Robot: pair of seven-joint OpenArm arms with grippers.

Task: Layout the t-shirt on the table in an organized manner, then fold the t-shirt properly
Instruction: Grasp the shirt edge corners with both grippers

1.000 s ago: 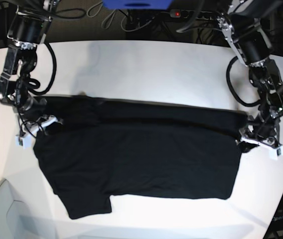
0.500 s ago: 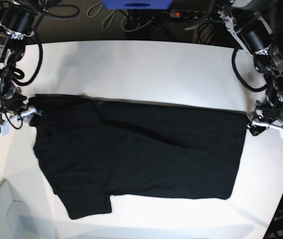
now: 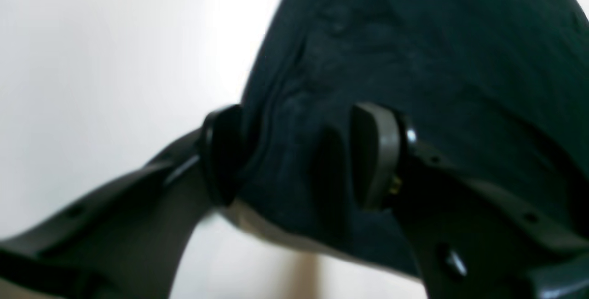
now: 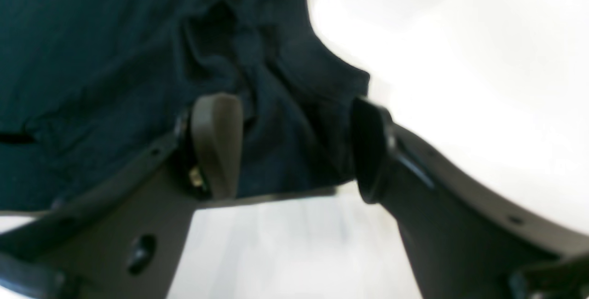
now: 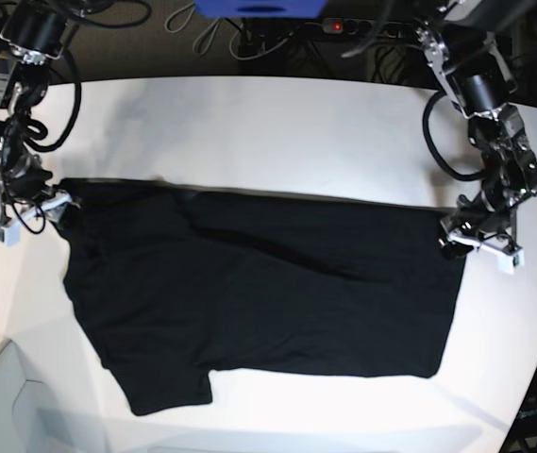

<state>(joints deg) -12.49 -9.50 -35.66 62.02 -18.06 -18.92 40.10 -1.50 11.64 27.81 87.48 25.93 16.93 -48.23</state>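
The black t-shirt [image 5: 259,293] lies spread flat on the white table [image 5: 277,132], with one sleeve at the lower left. My left gripper [image 5: 476,245] is at the shirt's upper right corner. In the left wrist view its jaws [image 3: 297,156] stand wide apart with a bunched edge of the t-shirt [image 3: 414,60] between them. My right gripper [image 5: 32,212] is at the shirt's upper left corner. In the right wrist view it [image 4: 292,149] is also open, with the edge of the t-shirt [image 4: 115,37] between its fingers. No print shows.
The table's curved edge [image 5: 532,377] runs close to the shirt at the right. A grey-white surface [image 5: 4,406] lies off the table at the lower left. Cables and a power strip [image 5: 344,26] lie behind the table's far edge.
The fold along the shirt's top edge has been pulled out flat. Since half a second ago both grippers have come back slightly inward, and their jaws now stand apart.
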